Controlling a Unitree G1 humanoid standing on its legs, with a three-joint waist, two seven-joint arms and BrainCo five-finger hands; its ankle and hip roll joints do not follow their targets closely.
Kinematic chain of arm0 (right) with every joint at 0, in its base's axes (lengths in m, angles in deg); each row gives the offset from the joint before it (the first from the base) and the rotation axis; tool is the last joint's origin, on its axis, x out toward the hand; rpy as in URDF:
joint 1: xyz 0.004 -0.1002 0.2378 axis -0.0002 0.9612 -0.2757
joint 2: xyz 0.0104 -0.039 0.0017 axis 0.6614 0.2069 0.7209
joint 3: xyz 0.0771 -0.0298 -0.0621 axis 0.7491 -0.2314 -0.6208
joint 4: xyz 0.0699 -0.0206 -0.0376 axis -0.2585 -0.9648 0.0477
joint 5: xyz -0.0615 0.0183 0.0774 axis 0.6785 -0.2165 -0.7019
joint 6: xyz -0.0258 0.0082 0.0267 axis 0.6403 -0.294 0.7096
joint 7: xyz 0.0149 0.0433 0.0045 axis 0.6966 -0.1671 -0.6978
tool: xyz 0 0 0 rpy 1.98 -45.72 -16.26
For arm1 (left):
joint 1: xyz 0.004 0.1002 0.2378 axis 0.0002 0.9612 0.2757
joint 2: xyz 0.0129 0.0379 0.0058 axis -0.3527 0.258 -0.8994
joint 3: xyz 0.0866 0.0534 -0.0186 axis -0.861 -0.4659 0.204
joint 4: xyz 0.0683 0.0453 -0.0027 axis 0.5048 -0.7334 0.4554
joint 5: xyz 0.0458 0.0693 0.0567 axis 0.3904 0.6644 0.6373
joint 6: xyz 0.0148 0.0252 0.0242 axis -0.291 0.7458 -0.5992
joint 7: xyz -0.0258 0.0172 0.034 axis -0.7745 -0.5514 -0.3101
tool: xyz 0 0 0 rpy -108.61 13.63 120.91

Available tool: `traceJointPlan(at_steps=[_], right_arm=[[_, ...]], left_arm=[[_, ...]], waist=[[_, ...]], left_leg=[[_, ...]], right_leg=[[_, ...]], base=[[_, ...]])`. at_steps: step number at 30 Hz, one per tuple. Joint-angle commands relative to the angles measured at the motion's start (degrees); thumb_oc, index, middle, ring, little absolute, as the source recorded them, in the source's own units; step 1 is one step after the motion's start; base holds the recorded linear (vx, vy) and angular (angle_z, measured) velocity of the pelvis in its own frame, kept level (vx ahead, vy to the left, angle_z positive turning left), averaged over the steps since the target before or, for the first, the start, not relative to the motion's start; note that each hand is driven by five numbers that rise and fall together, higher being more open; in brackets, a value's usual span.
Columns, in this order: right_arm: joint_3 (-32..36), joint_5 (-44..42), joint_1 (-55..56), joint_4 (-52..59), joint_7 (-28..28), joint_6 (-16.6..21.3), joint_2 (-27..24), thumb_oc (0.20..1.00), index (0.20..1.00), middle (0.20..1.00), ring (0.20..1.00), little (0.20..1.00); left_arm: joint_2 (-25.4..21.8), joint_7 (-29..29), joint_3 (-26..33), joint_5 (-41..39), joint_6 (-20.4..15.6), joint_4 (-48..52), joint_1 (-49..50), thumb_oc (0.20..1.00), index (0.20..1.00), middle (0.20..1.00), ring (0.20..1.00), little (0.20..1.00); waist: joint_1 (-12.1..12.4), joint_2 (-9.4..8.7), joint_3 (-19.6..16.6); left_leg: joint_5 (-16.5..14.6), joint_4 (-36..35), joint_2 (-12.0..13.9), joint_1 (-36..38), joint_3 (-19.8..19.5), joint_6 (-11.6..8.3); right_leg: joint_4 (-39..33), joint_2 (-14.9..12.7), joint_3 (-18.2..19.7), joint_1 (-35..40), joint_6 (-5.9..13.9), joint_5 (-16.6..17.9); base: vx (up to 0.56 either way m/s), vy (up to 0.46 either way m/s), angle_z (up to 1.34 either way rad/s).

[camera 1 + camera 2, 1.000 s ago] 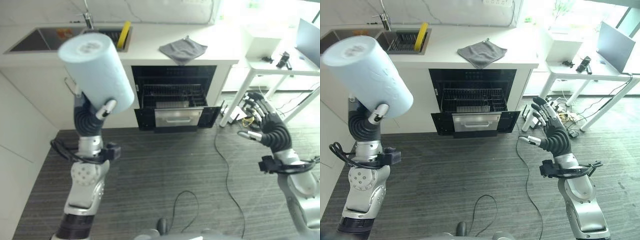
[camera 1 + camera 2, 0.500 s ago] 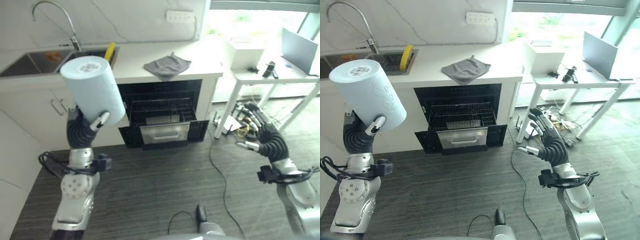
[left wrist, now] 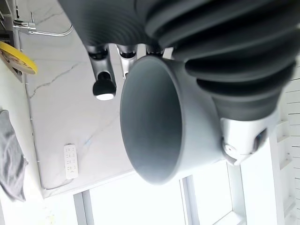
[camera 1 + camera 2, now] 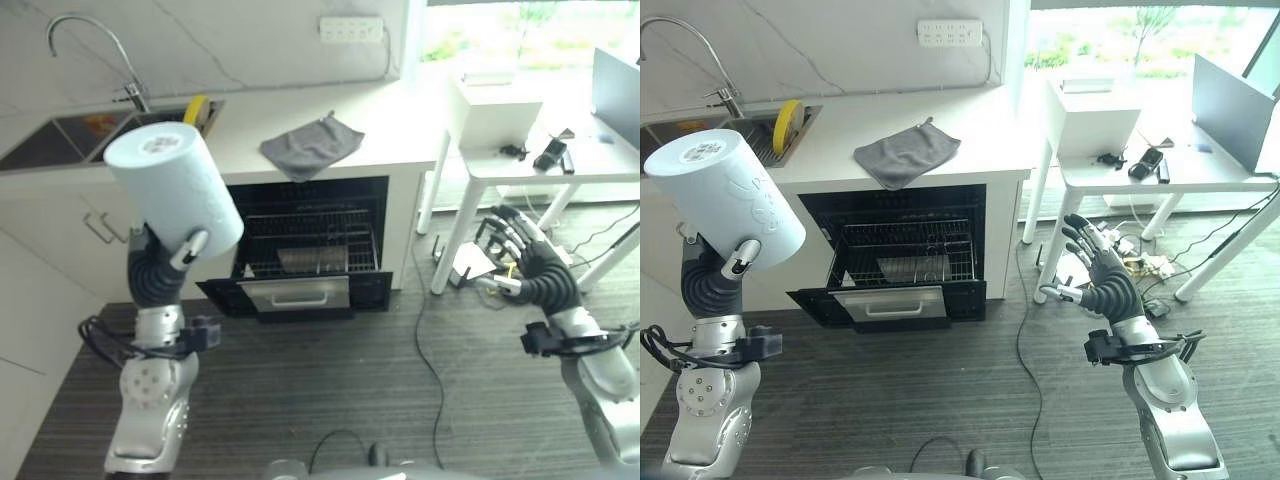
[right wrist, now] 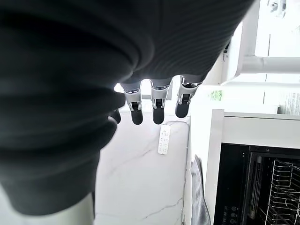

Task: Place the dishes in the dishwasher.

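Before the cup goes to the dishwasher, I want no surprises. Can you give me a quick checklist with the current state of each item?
1. Cup held: ok. The left robot hand has its thumb and fingers round it, bottom side up.
2. Cup empty: ok. The left wrist view looks into a bare inside.
3. Dishwasher open: ok. The door is down.
4. Room in the rack: cannot tell. Its wires show, but what lies in it is unclear.
5. Right robot hand free: ok. Fingers spread, holding nothing.
6. Path to the dishwasher: ok. Bare floor in front, save for a cable.
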Motion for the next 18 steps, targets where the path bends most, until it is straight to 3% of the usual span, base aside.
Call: traceJointPlan(at_steps=[1, 3, 5, 8, 12, 18], right_arm=[[1.83, 1.01, -1.91, 2.16, -0.10, 3.39, -1.00, 1.000, 1.000, 1.000, 1.000, 1.000], [2.51, 1.79, -1.16, 2.36, 0.21, 3.72, -1.48, 1.000, 1.000, 1.000, 1.000, 1.000], [3.09, 1.95, -1.39, 2.01, 0.55, 4.13, -2.30, 1.000, 1.000, 1.000, 1.000, 1.000], [4.15, 1.89, -1.21, 2.06, 0.12, 4.72, -2.64, 1.000, 1.000, 1.000, 1.000, 1.000], [6.04, -0.58, 0.04, 3.39, -0.62, 3.88, -1.91, 1.000, 1.000, 1.000, 1.000, 1.000], [5.44, 1.86, -1.76, 3.19, 0.87, 1.96, -0.04, 1.000, 1.000, 1.000, 1.000, 1.000]], left_arm=[[-2.26, -0.06, 2.85, -0.83, -4.66, 2.64, -0.28, 0.200, 0.200, 0.200, 0.200, 0.200], [-2.09, -0.42, 2.23, -1.81, -5.54, 1.28, -0.69, 0.200, 0.200, 0.200, 0.200, 0.200], [-1.54, -1.23, 1.82, -1.64, -7.10, 0.25, -0.74, 0.200, 0.200, 0.200, 0.200, 0.200], [-1.16, -1.12, 2.03, -1.22, -8.26, -0.03, -0.11, 0.200, 0.200, 0.200, 0.200, 0.200], [-1.89, 0.11, 2.71, -1.16, -5.70, 0.26, -2.41, 0.200, 0.200, 0.200, 0.200, 0.200], [-2.38, -1.15, 2.35, -0.61, -2.43, 0.68, -6.09, 0.200, 0.200, 0.200, 0.200, 0.200]], waist=[[-0.51, 1.13, -0.52], [-0.47, 1.54, 0.04], [-0.32, 1.70, 0.42], [0.04, 1.73, 0.19], [0.62, 0.39, -1.40], [2.40, -1.50, -1.81]], left_leg=[[6.27, -16.11, -0.02, 7.37, 1.66, 1.28], [11.72, -16.26, 3.45, 2.36, 2.44, -1.56], [13.60, -16.26, 4.89, 0.10, 4.15, -2.45], [12.91, -16.26, 5.32, -0.44, 4.63, -2.28], [9.18, -16.26, 1.44, 2.28, 3.23, 0.24], [7.12, -16.26, -2.09, 2.65, 0.98, 3.06]], right_leg=[[-0.01, -3.18, 3.88, 0.68, 8.48, -2.30], [-0.01, -3.05, 1.97, 2.59, 8.28, -3.82], [-0.01, -3.31, 0.06, 4.15, 8.21, -4.74], [-0.01, -4.36, -0.92, 5.59, 8.62, -5.58], [-0.01, -7.37, -0.03, 7.91, 10.99, -5.19], [4.73, -10.29, 0.05, 7.53, 13.22, -5.71]], base=[[0.21, 0.257, 0.51], [0.18, 0.252, 0.44], [0.15, 0.261, 0.22], [0.19, 0.352, 0.07], [0.25, 0.409, -0.25], [0.14, 0.284, 0.07]])
